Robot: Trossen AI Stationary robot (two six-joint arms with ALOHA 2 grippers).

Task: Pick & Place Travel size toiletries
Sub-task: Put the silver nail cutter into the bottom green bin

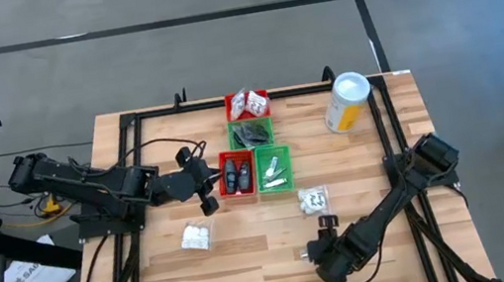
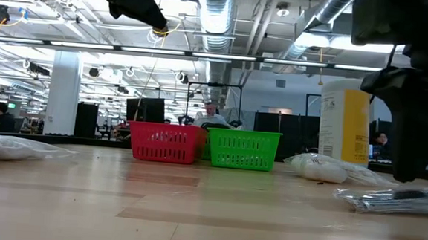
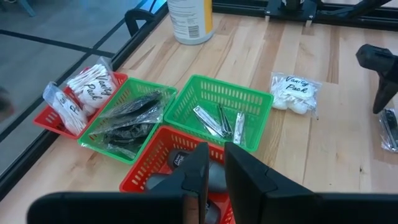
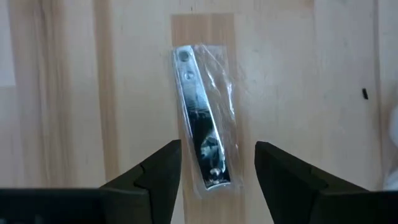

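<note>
From above, the right gripper (image 1: 327, 233) hangs low over the table's near right part, the left gripper (image 1: 205, 190) beside the trays (image 1: 249, 133). Right wrist view: fingers apart, straddling a wrapped nail clipper (image 4: 200, 142) on bare wood — pre-grasp; next, descend and close. Left wrist view: fingers nearly together, empty.

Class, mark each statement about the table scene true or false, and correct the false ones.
1. The right gripper is open above a wrapped silvery nail clipper lying on the table. True.
2. The yellow canister stands inside a red basket. False: it stands on the table, apart from the baskets.
3. Four baskets sit together, two red and two green. True: one red basket holds white sachets.
4. The left gripper holds a sachet. False: its fingers are nearly together with nothing visible between them, above the near red basket.
5. A sachet lies on the table outside the baskets. True.
</note>
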